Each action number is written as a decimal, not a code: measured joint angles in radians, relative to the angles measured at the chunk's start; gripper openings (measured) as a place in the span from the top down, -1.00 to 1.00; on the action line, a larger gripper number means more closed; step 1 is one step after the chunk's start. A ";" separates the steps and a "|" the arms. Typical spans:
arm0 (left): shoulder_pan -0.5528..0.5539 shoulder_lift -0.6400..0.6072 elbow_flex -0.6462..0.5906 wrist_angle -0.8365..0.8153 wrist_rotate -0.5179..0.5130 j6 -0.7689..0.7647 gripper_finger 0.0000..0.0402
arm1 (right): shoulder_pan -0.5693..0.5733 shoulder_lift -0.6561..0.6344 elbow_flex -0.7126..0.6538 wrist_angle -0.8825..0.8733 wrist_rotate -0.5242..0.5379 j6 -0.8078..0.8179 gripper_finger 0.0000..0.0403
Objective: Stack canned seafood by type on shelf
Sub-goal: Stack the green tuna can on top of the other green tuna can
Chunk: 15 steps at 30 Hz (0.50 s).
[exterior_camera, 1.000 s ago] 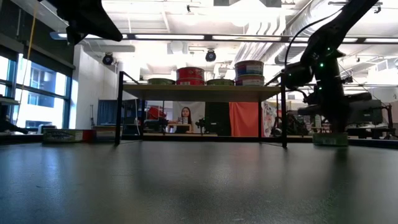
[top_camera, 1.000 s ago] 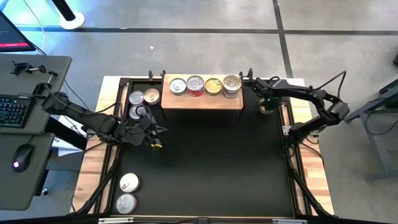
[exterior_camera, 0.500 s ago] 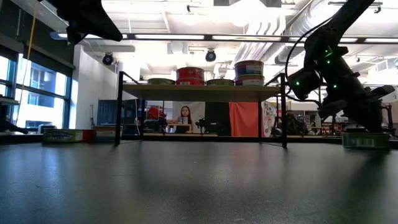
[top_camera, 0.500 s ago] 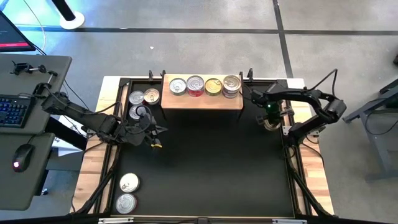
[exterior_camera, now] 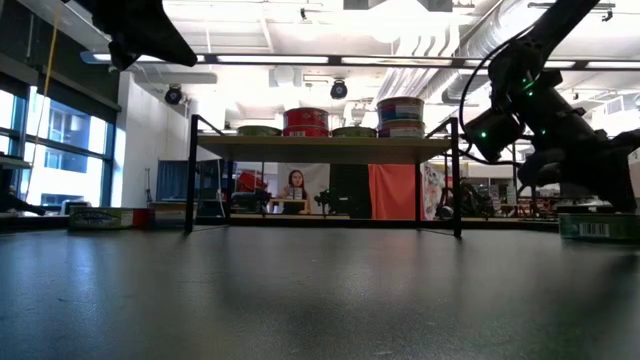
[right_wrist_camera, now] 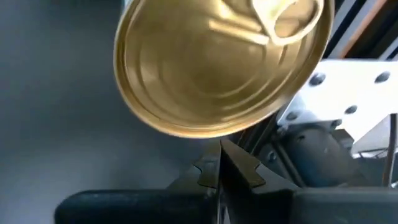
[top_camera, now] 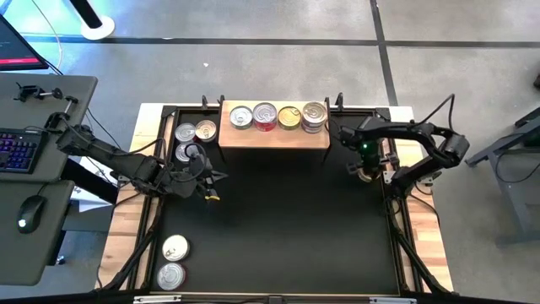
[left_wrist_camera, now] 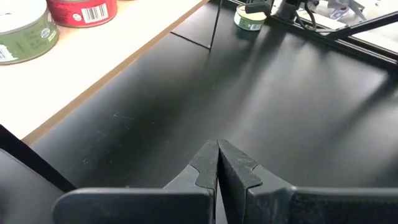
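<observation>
A grey floor [top_camera: 278,63] crossed by dark seams surrounds the table, a desk [top_camera: 38,181] with keyboard [top_camera: 18,150] and mouse [top_camera: 28,212] alongside, ceiling lights [exterior_camera: 300,58] and windows [exterior_camera: 55,150] beyond.

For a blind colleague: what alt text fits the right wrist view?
A gold-lidded can with a pull tab fills the view, lying on the black mat just beyond the right gripper, whose dark fingers are shut and empty.

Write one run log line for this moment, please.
left fingers: shut, idle | right fingers: shut, above gold-lid can, no grip | shelf: four stacks
</observation>
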State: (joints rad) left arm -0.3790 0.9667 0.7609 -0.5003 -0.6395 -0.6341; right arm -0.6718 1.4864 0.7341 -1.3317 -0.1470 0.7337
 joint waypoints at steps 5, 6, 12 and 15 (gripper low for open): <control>0.000 0.000 0.000 0.000 0.003 0.003 1.00 | 0.035 -0.002 0.000 0.025 0.097 0.079 1.00; 0.000 0.000 0.000 0.000 0.004 0.003 1.00 | 0.043 -0.004 0.000 0.038 0.124 0.099 1.00; 0.000 0.000 0.000 0.000 0.006 0.021 1.00 | 0.046 -0.047 0.002 0.096 0.171 0.129 1.00; 0.000 0.000 0.000 0.001 0.007 0.035 1.00 | 0.045 -0.070 0.002 0.081 0.237 0.156 1.00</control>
State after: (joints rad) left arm -0.3790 0.9668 0.7609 -0.4995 -0.6330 -0.5995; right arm -0.6264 1.4165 0.7364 -1.2507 0.0901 0.8902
